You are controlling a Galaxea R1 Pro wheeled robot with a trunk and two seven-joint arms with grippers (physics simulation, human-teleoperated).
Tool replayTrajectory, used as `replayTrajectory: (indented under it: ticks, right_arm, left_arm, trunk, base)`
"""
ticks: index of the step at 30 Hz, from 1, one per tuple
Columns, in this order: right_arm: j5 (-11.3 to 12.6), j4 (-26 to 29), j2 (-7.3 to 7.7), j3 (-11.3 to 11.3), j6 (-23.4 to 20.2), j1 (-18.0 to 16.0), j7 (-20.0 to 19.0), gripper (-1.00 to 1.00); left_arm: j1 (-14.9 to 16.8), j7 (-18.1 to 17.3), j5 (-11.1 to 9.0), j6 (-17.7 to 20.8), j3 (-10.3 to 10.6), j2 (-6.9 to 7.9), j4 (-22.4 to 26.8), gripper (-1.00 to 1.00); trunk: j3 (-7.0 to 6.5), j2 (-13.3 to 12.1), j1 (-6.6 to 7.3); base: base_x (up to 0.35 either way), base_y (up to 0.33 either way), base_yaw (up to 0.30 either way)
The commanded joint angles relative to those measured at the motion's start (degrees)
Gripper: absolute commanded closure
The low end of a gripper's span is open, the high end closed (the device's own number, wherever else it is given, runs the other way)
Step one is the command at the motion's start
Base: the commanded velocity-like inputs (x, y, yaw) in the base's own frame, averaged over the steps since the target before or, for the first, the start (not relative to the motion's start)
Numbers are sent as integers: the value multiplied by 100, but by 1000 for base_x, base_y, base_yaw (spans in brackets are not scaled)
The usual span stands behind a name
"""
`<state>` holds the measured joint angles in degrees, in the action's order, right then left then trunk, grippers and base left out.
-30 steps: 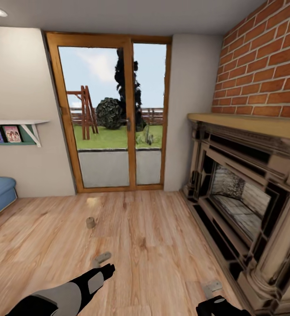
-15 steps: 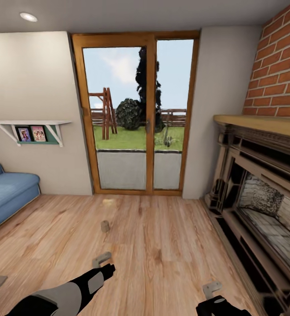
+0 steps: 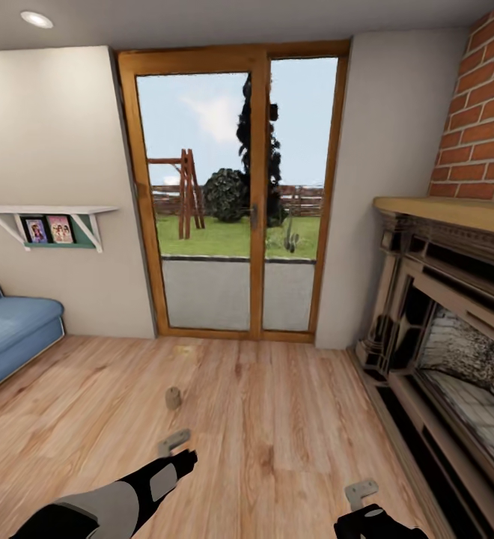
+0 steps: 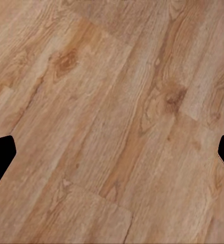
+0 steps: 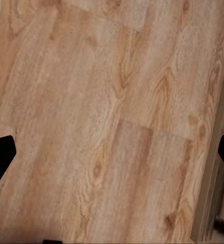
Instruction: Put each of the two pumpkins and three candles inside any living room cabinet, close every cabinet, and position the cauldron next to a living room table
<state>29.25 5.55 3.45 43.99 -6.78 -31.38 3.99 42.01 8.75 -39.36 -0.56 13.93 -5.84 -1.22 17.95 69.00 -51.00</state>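
One short tan-brown candle stands upright on the wooden floor, a little way ahead of my left gripper. That gripper hangs low over the floor, open and holding nothing. My right gripper is at the lower right, also open and holding nothing. In the left wrist view the dark fingertips stand wide apart over bare floorboards. The right wrist view has the same spread fingertips over floorboards. The pumpkins, cabinet, cauldron and table are out of view.
A wood-framed glass door fills the far wall. A beige and black ornate fireplace under a brick wall lines the right side. A blue sofa sits at the left under a small shelf. A small pale blurred mark lies near the door.
The whole view has swung left, bringing the sofa in and pushing the fireplace toward the right edge. Both arms keep the same pose in the picture and the candle stays on the floor.
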Motion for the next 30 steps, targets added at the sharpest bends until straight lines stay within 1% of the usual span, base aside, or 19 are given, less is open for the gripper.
replayTrajectory:
  ticks: [1, 6, 21, 30]
  right_arm:
    - [46, 25, 6, 49, -43, 0, 32, -100]
    - [41, 25, 6, 49, -43, 0, 32, -100]
    - [37, 25, 6, 49, -35, 0, 32, -100]
    - [37, 25, 14, 49, -37, 0, 32, -100]
  left_arm:
    - [9, 13, -36, -6, 48, -4, -12, -100]
    - [9, 13, -36, -6, 48, -5, -14, -100]
    - [9, 13, -36, -6, 48, -5, -14, -100]
    - [9, 13, -36, -6, 48, -5, -13, -100]
  trunk:
    - [7, 4, -3]
    - [7, 4, -3]
    - [7, 4, -3]
    - [7, 4, -3]
  base:
    - [321, -170, 33]
    - [321, -171, 189]
    - [314, -181, 286]
    - [331, -26, 289]
